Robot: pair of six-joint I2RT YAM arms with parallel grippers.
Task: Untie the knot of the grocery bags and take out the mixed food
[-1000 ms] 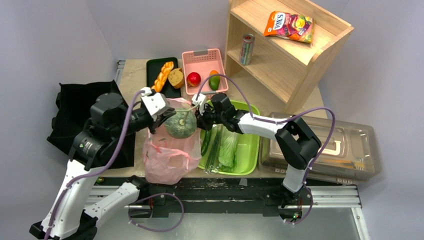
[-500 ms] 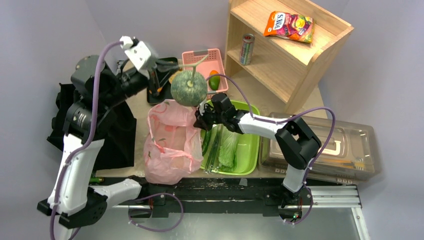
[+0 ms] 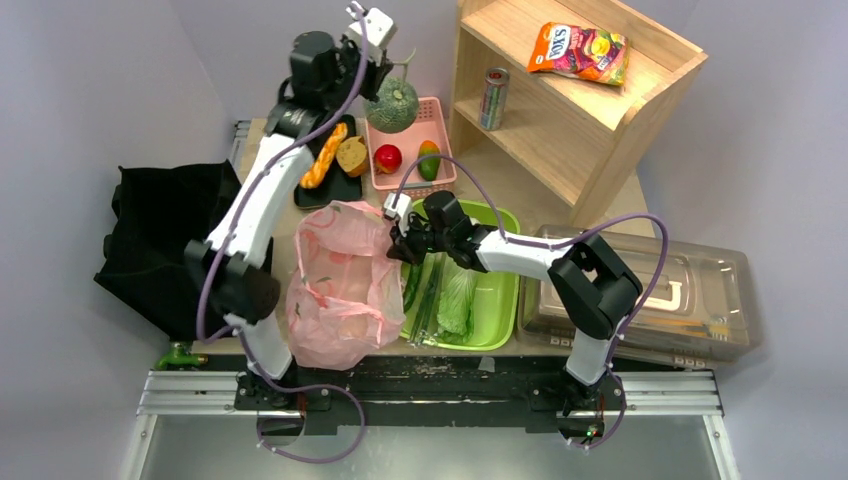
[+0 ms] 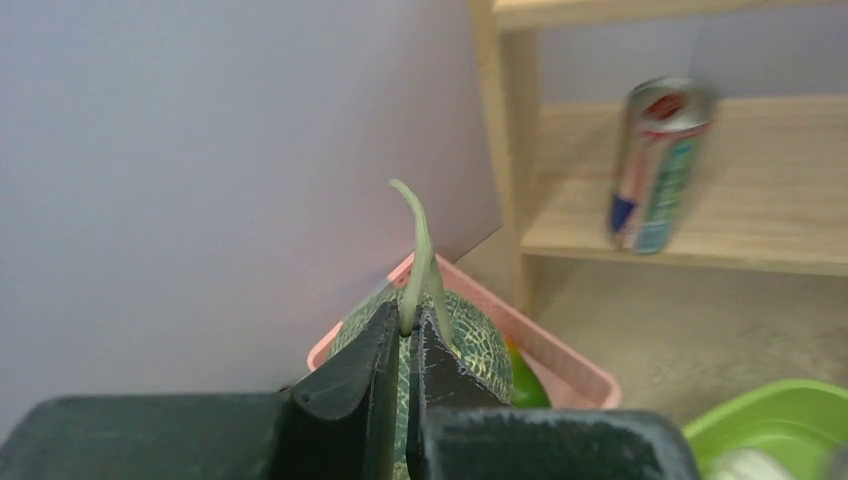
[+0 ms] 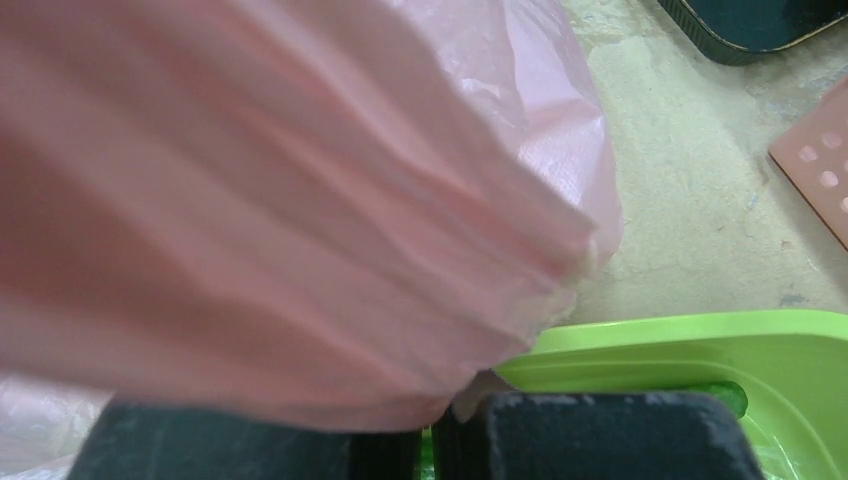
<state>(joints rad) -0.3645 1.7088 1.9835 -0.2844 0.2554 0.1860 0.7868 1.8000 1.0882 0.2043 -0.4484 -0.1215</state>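
The pink grocery bag [image 3: 340, 290] stands with its mouth open left of the green tub [image 3: 500, 290]; no knot shows. My right gripper [image 3: 396, 238] is shut on the bag's right rim, and pink plastic [image 5: 300, 200] drapes over its fingers. My left gripper [image 4: 408, 325] is shut on the pale stem [image 4: 418, 250] of a dark green netted melon [image 3: 391, 105], which hangs over the pink basket [image 3: 443, 140] at the back. A red fruit [image 3: 388, 158] and an orange-green fruit [image 3: 428, 160] lie in that basket. Cucumber [image 3: 410, 285], stalks [image 3: 432, 290] and cabbage [image 3: 458, 295] lie in the tub.
Braided bread [image 3: 327, 155] and a round loaf [image 3: 351, 156] sit on a dark tray. A wooden shelf [image 3: 600, 110] holds a striped can [image 3: 494, 98] and a snack packet [image 3: 580, 50]. A clear lidded box [image 3: 690, 300] is at the right, black cloth [image 3: 150, 230] at the left.
My left arm has lifted the melon by its stem out of the bag and swung it back over the pink basket. The right gripper stays on the bag's rim.
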